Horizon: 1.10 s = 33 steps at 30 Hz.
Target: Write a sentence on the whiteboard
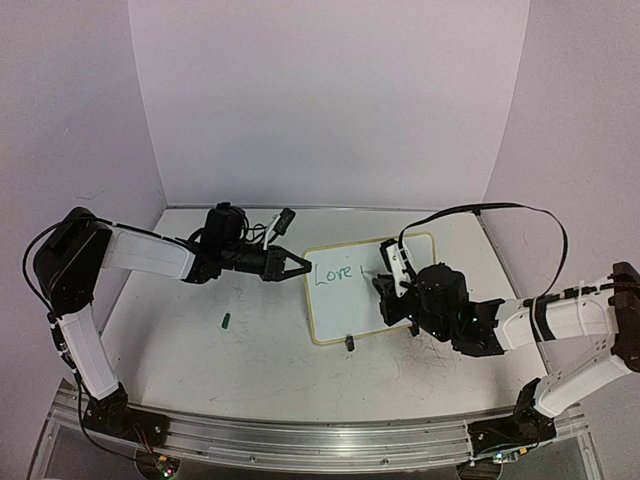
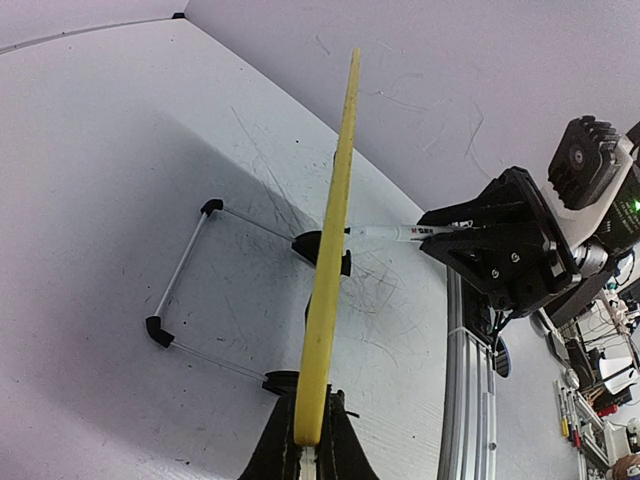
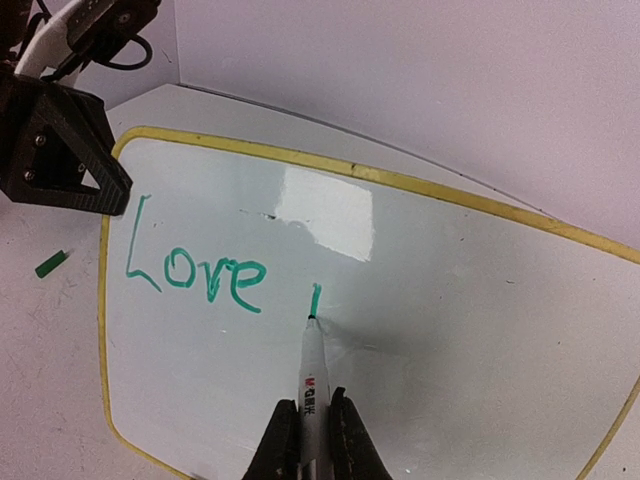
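The whiteboard (image 1: pixel 345 305) stands propped on the table (image 1: pixel 200 350), centre-right, reading "Love" in green plus one short stroke. The left gripper (image 1: pixel 300 265) pinches its left edge. The right gripper (image 3: pixel 312 435) clamps a marker (image 3: pixel 309 365) (red barrel print unreadable), with the tip touching the board.

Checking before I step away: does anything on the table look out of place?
Only a small green piece, probably the cap of the marker, lying loose on the table left of the whiteboard. Nothing else stands out.
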{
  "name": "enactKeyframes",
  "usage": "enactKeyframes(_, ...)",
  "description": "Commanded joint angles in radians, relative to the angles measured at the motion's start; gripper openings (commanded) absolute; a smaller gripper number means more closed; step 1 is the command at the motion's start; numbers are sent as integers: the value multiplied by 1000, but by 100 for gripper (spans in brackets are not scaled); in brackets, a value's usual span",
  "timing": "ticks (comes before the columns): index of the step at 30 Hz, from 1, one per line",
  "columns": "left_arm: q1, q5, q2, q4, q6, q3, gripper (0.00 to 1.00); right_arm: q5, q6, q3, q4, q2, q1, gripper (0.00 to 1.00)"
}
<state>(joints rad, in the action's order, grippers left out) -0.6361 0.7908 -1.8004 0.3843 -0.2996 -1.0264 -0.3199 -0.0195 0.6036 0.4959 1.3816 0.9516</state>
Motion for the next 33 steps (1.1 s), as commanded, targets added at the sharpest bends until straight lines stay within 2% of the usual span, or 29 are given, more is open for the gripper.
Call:
enactKeyframes(1,-14,-36,4,-48,28,-23,0,1,-30,-9,-23,-22,-1,0)
enactKeyframes(33,-21,-33,6,-50,30,-22,0,-26,-17,44,67,22,-11,0)
